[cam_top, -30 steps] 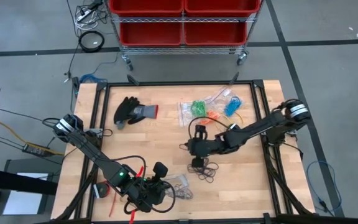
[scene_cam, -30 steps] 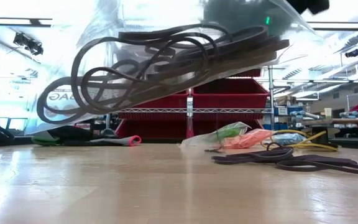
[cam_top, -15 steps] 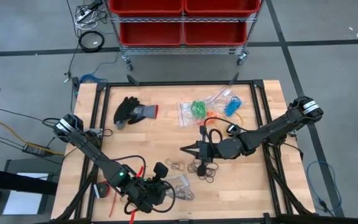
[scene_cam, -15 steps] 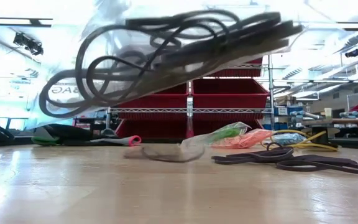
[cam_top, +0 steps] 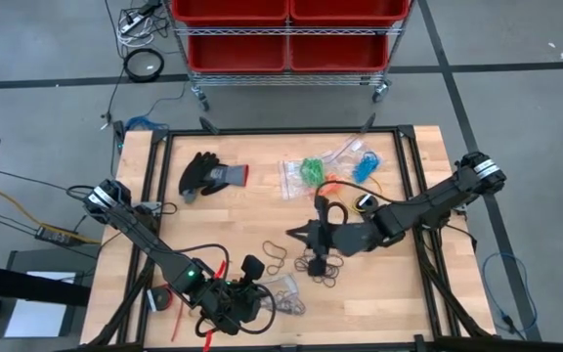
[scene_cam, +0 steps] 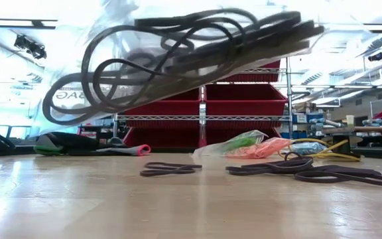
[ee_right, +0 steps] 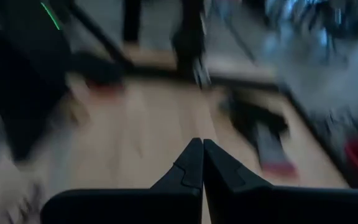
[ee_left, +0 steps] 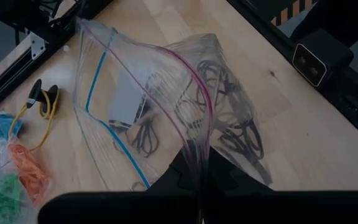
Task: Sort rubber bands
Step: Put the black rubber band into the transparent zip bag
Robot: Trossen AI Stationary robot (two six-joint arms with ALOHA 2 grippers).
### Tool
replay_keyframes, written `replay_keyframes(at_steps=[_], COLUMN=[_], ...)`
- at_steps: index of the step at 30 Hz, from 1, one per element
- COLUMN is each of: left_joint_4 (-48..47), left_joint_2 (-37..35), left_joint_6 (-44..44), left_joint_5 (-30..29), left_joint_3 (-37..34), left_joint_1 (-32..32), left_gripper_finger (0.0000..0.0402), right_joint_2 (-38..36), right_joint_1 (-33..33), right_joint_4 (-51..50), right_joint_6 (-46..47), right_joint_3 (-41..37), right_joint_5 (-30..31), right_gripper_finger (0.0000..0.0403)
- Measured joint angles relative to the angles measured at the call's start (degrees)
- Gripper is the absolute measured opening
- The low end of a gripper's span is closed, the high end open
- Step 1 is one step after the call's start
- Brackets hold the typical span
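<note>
**Supervisor:** How far along is the sort?

**Me:** I'd say partway. Green (cam_top: pixel 311 169), orange (cam_top: pixel 336 182) and blue (cam_top: pixel 365 168) rubber bands already sit in clear bags near the far edge of the surface (cam_top: pixel 413 293), toward its right corner. Some black ones are inside the zip bag (ee_left: pixel 166 118) I'm holding at the near edge, left of middle. What's left, as I see it, is the loose black pile (cam_top: pixel 321 266) in the middle of the surface and one stray black band (cam_top: pixel 276 256) just beside it

**Supervisor:** And the arms?

**Me:** My left end effector (ee_left: pixel 201 180) is clamped on the zip bag's rim, holding it up with the mouth gaping. My right arm reaches high from the right edge toward the centre, its end effector (cam_top: pixel 296 235) closed with nothing in it, tips pointing at the stray band, hovering just beside the pile

**Supervisor:** Anything else?

**Me:** A black glove (cam_top: pixel 208 176) near the far-left corner, untouched
</note>
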Motion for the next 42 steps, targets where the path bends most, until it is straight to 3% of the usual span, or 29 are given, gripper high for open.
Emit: replay_keyframes(at_steps=[5, 9, 14, 21, 24, 31, 37, 42], left_joint_4=[0.23, 0.36, 1.08, 1.23, 1.43, 1.46, 1.42, 1.68], left_joint_2=[0.00, 0.00, 0.00, 0.00, 0.00, 0.00, 0.01, 0.00], left_joint_6=[0.00, 0.00, 0.00, 0.00, 0.00, 0.00, 0.00, 0.00], left_joint_5=[0.02, 0.00, 0.00, 0.00, -0.02, -0.02, -0.01, -0.01], left_joint_3=[0.00, 0.00, 0.00, 0.00, 0.00, 0.00, 0.00, 0.00], left_joint_1=[0.00, 0.00, 0.00, 0.08, 0.27, 0.33, 0.33, 0.33], left_gripper_finger=[0.0002, 0.0002, 0.0002, 0.0002, 0.0002, 0.0002, 0.0002, 0.0002], right_joint_2=[0.20, 0.32, 0.37, 3.66, 9.36, 24.84, 30.87, 31.74], right_joint_1=[-1.71, -2.98, -3.89, -3.87, -3.87, -4.03, -5.57, -7.89], right_joint_4=[-16.12, -15.52, 0.86, 25.51, 31.35, 31.38, 24.22, 20.14], right_joint_6=[12.83, 20.09, 21.84, 21.85, 21.48, 16.89, 18.44, 22.79], right_joint_3=[-0.94, -7.10, -18.25, -30.95, -30.88, -21.38, -13.35, -11.94], right_joint_5=[2.69, -0.53, -5.89, -6.55, -6.73, -6.72, -4.60, -8.40], right_gripper_finger=[0.0000, 0.0000, 0.0025, 0.0129, 0.0179, 0.0259, 0.0274, 0.0250])
